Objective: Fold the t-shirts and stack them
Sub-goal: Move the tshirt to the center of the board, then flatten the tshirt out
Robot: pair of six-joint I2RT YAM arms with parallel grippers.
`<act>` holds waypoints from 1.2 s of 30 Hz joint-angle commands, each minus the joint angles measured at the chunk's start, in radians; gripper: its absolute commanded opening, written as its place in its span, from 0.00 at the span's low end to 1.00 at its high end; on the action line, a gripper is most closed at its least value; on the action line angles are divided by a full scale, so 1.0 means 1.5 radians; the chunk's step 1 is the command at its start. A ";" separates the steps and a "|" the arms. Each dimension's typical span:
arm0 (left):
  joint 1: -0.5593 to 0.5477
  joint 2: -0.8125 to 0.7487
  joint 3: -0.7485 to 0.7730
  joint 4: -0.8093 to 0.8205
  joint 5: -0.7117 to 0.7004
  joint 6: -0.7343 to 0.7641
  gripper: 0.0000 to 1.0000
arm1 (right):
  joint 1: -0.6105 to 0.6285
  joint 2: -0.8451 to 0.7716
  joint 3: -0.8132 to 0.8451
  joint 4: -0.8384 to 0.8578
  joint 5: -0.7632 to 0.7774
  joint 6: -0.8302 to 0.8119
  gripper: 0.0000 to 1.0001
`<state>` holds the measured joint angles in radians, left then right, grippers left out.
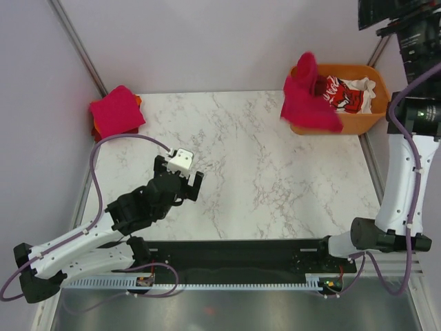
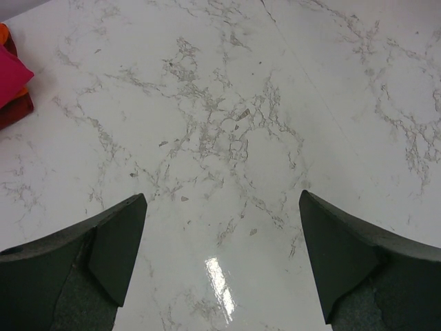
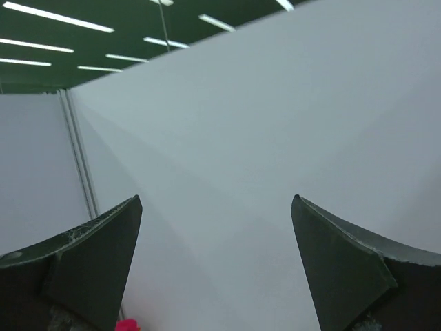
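Observation:
A crimson cloth (image 1: 306, 93) hangs crumpled over the left rim of the orange tub (image 1: 368, 118); no gripper holds it. A red shirt with white print (image 1: 344, 93) lies in the tub. A folded stack (image 1: 116, 110), pink-red on top of orange and dark red, lies at the table's far left corner and shows in the left wrist view (image 2: 12, 76). My left gripper (image 2: 222, 196) is open and empty, low over bare marble left of centre (image 1: 180, 172). My right gripper (image 3: 215, 200) is open and empty, raised high and facing the wall.
The right arm (image 1: 406, 138) rises along the table's right side next to the tub. Grey walls close the table on the left, back and right. A scrap of pink-red cloth (image 3: 127, 324) shows at the bottom edge of the right wrist view.

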<state>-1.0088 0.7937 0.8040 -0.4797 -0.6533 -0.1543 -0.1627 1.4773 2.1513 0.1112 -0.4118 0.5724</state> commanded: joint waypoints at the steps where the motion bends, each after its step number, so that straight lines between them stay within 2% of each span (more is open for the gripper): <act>1: 0.004 -0.001 0.011 0.007 -0.009 0.016 1.00 | 0.019 0.072 -0.121 -0.185 -0.016 -0.036 0.98; 6: 0.004 0.000 0.011 0.007 -0.006 0.016 1.00 | 0.082 0.009 -0.284 -0.292 0.088 -0.126 0.98; 11: 0.005 0.006 0.012 0.006 -0.006 0.017 1.00 | 0.163 0.019 -0.402 -0.382 0.194 -0.171 0.97; 14: 0.005 0.006 0.011 0.007 -0.008 0.017 1.00 | 0.189 0.024 -0.469 -0.382 0.247 -0.178 0.89; 18: 0.005 0.010 0.011 0.006 -0.008 0.017 1.00 | 0.226 0.050 -0.482 -0.373 0.237 -0.182 0.68; 20: 0.005 0.013 0.012 0.005 -0.010 0.018 1.00 | 0.270 0.064 -0.488 -0.376 0.246 -0.181 0.64; 26: 0.005 0.014 0.011 0.005 -0.009 0.018 1.00 | 0.421 0.069 -0.590 -0.391 0.342 -0.160 0.61; 29: 0.005 0.015 0.012 0.006 -0.005 0.018 1.00 | 0.436 0.062 -0.662 -0.390 0.373 -0.132 0.61; 30: 0.005 0.015 0.011 0.006 -0.005 0.018 1.00 | 0.436 0.059 -0.675 -0.390 0.382 -0.130 0.65; 33: 0.005 0.016 0.011 0.006 -0.001 0.017 1.00 | 0.435 0.045 -0.717 -0.394 0.408 -0.125 0.67; 36: 0.005 0.018 0.013 0.006 -0.001 0.017 1.00 | 0.436 0.053 -0.728 -0.394 0.393 -0.124 0.67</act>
<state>-1.0054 0.8158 0.8040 -0.4820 -0.6518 -0.1543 0.4911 1.5730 1.0615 -0.4992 0.1352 0.3660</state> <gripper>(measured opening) 0.995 0.669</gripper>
